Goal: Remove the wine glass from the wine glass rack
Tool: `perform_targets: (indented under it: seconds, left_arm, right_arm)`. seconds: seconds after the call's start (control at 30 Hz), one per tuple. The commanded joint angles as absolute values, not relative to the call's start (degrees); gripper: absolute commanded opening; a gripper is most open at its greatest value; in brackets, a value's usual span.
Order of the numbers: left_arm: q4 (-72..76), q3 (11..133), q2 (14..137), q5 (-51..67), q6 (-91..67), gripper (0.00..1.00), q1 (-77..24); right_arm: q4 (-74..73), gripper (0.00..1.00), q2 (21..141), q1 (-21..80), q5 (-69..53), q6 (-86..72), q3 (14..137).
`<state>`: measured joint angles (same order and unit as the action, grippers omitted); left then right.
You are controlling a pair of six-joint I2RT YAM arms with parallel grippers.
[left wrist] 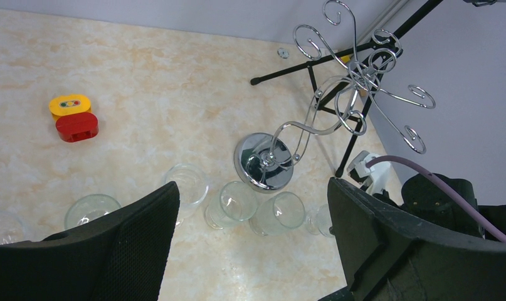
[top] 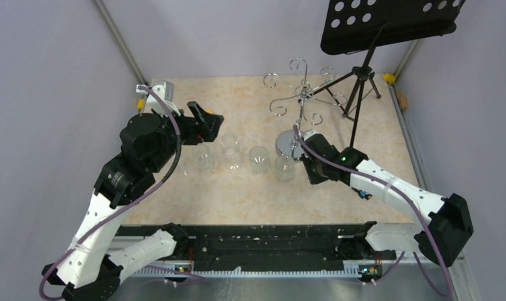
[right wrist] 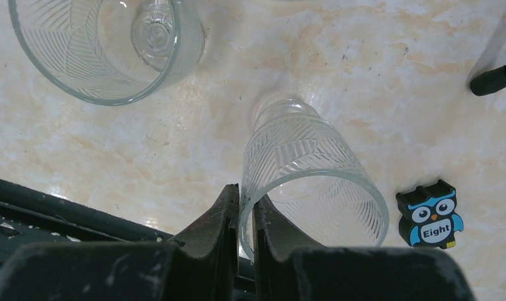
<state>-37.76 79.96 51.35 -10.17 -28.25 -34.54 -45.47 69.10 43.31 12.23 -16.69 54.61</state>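
**1. wine glass** (right wrist: 306, 166): clear, leaf-cut pattern on wall, upright. Off the rack, low over the counter (top: 237, 200), just beside rack's disc base, at R end of a row of glasses. Rim nipped by right pincer. Whether foot rests on the counter: can't tell.

**2. wine glass rack** (left wrist: 357, 81): chrome wire, round disc base, thin pole, curled arms at top. Stands toward back of counter, R of centre.

**3. right pincer** (right wrist: 246, 199): fingers pressed nearly together, pinching wine glass rim, one finger inside, one outside.

**4. left pincer** (left wrist: 251, 188): fingers spread wide, nothing between them. Raised over L end of the glass row, well apart from rack.

**5. other glasses** (top: 258, 158): several, clear, upright, in a rough row L of the wine glass.

**6. music stand** (top: 388, 22): black, perforated desk, tripod legs. Behind and R of rack.

**7. owl block** (right wrist: 431, 216): black/blue, marked "Eight". On counter near wine glass.

**8. red block** (left wrist: 76, 126): touching a yellow block (left wrist: 69, 104), far L part of counter.
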Motion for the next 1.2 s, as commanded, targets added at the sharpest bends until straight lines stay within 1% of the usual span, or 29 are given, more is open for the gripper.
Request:
perform_targets:
  seconds: [0.0, 0.1, 0.4, 0.63, 0.73, 0.9, 1.17]
  left_arm:
    - [-36.02, 79.84, 50.43, -10.9, -27.16, 0.91, -34.37]
    - [-36.04, 79.78, 50.26, -10.96, -27.16, 0.91, -34.38]
    - [-36.04, 79.5, 49.92, -11.16, -27.24, 0.91, -34.43]
    - [-35.99, 79.48, 49.72, -11.04, -27.25, 0.91, -34.43]
    - [-36.19, 79.64, 49.51, -11.07, -27.17, 0.91, -34.45]
    - [-37.53, 80.21, 48.73, -11.64, -26.27, 0.91, -34.43]
    - [-40.39, 81.36, 46.96, -14.41, -24.43, 0.91, -34.44]
  right_arm:
    - [-41.77, 0.11, 69.39, 42.47, 12.76, -15.7, 53.89]
    - [-41.2, 0.11, 70.02, 42.39, 12.79, -15.38, 53.57]
    - [-37.22, 0.17, 68.98, 42.02, 11.23, -14.55, 52.59]
    - [-37.87, 0.31, 69.24, 42.01, 12.7, -14.54, 53.1]
    - [-38.74, 0.34, 68.89, 42.01, 12.9, -14.48, 54.28]
    - [-40.49, 0.4, 63.69, 42.01, 11.43, -13.06, 57.19]
    - [-43.36, 0.4, 50.59, 42.01, 6.6, -6.61, 61.48]
